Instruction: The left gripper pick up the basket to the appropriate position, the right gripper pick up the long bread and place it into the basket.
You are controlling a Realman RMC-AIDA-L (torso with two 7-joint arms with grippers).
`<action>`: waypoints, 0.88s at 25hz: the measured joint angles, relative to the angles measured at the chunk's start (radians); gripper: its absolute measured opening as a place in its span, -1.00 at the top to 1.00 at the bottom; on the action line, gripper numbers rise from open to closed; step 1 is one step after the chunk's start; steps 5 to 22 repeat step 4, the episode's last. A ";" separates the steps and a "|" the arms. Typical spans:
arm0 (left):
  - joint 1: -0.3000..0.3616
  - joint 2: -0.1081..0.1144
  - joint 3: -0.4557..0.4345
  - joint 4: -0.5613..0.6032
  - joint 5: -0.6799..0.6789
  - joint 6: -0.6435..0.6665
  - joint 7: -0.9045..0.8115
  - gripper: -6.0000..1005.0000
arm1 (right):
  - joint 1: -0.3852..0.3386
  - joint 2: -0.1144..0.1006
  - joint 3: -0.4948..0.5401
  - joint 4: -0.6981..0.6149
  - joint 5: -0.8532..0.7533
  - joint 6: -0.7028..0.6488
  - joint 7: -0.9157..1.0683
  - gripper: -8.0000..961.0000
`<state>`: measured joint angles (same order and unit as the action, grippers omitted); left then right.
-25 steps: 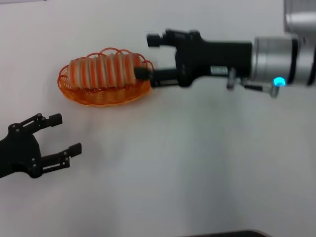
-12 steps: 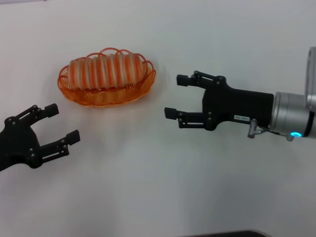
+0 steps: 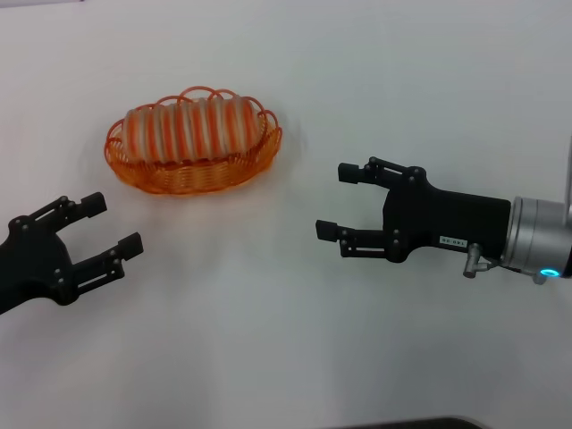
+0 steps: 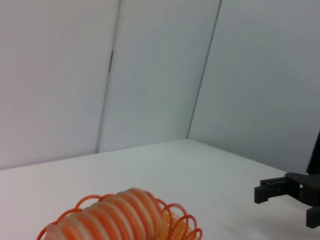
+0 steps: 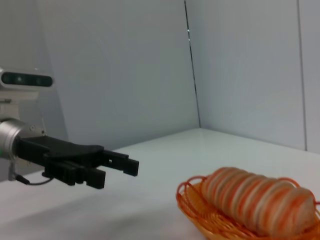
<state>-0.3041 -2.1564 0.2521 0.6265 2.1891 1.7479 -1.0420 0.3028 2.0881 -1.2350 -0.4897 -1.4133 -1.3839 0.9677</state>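
While the long bread (image 3: 191, 128) lies lengthwise inside the basket (image 3: 192, 172), both claws hang over the white table (image 3: 295, 340) with nothing in them. The right gripper (image 3: 340, 200) has its fingers spread wide, gripping nothing, tips pointing toward the basket, which sits well apart beyond them and to the robot's left. The left gripper (image 3: 113, 222) is just as wide open and empty, touching nothing; the basket stands ahead of its fingertips, apart from them, loaf nestled inside.
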 joint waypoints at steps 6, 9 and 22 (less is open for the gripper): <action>-0.005 0.000 0.008 -0.009 0.008 -0.020 0.000 -0.60 | 0.003 0.004 0.001 0.007 0.000 0.015 -0.022 -0.88; -0.005 0.000 0.008 -0.009 0.008 -0.020 0.000 -0.60 | 0.003 0.004 0.001 0.007 0.000 0.015 -0.022 -0.88; -0.005 0.000 0.008 -0.009 0.008 -0.020 0.000 -0.60 | 0.003 0.004 0.001 0.007 0.000 0.015 -0.022 -0.88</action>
